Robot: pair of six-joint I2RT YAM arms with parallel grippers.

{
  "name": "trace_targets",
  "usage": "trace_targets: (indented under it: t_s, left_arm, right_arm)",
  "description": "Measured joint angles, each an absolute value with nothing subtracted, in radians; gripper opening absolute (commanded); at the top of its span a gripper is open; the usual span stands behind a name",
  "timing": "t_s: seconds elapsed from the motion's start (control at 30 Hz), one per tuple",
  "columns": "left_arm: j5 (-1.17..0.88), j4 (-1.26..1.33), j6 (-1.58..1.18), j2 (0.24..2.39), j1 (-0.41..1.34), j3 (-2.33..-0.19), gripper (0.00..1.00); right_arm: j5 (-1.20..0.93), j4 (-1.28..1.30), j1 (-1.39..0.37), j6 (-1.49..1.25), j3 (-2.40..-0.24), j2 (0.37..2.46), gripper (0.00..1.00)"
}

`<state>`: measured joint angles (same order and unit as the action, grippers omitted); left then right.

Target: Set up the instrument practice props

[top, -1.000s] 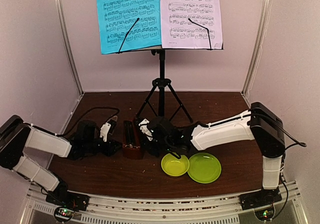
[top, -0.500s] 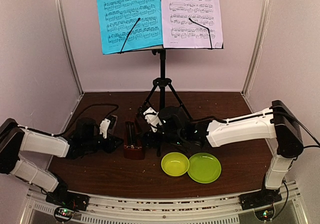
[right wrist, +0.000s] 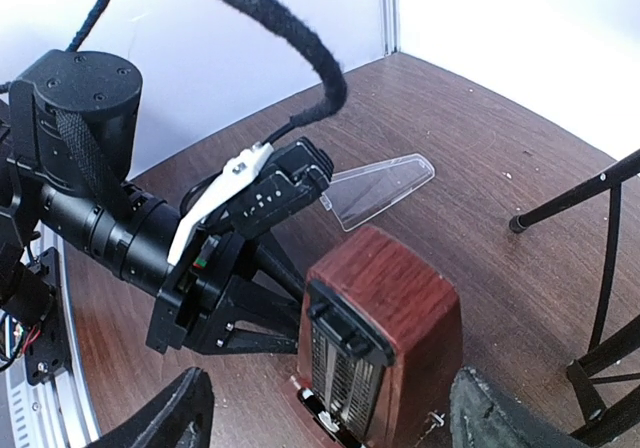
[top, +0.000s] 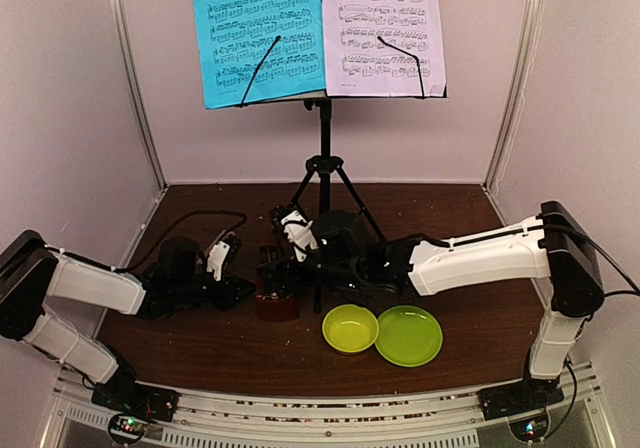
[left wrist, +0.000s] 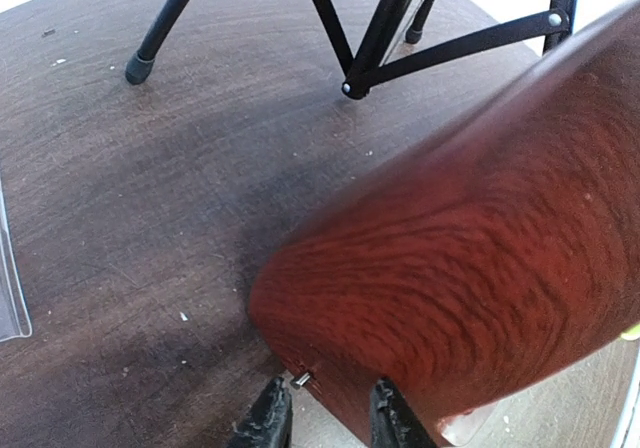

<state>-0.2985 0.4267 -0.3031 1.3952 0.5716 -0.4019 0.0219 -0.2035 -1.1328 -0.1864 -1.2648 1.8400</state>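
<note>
The black music stand (top: 323, 158) stands at the back with a blue sheet (top: 262, 33) and a pale lilac sheet (top: 380, 28) on its desk. The brown wooden metronome (top: 277, 286) stands roughly upright on the table, seen in the left wrist view (left wrist: 470, 238) and the right wrist view (right wrist: 385, 338). My left gripper (top: 245, 290) touches its lower left edge with narrow jaws (left wrist: 330, 418). My right gripper (top: 292, 258) is wide open, and its fingers straddle the metronome without touching it (right wrist: 330, 423). The clear cover (right wrist: 380, 188) lies flat behind the metronome.
A yellow-green bowl (top: 350, 328) and a green plate (top: 408, 335) sit side by side just right of the metronome, near the front. The stand's tripod legs (left wrist: 370, 58) spread over the table behind the metronome. White walls enclose the table.
The metronome has shifted slightly right. My right arm stretched out and moved in over it. My left gripper shifted slightly right against its base.
</note>
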Motion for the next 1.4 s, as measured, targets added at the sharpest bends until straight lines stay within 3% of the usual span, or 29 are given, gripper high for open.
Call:
trace_targets:
  t_s: [0.8, 1.13, 1.4]
  left_arm:
    - [-0.303, 0.427, -0.302, 1.391, 0.572, -0.399, 0.29]
    - [-0.303, 0.427, -0.302, 1.391, 0.575, -0.399, 0.29]
    - [-0.303, 0.426, -0.295, 1.391, 0.575, -0.400, 0.29]
  right_arm:
    - [0.086, -0.184, -1.106, -0.265, -1.290, 1.887, 0.57]
    - [0.076, -0.191, -1.104, -0.282, -1.290, 1.887, 0.37]
    - [0.070, -0.204, -1.101, -0.285, -1.280, 1.887, 0.33]
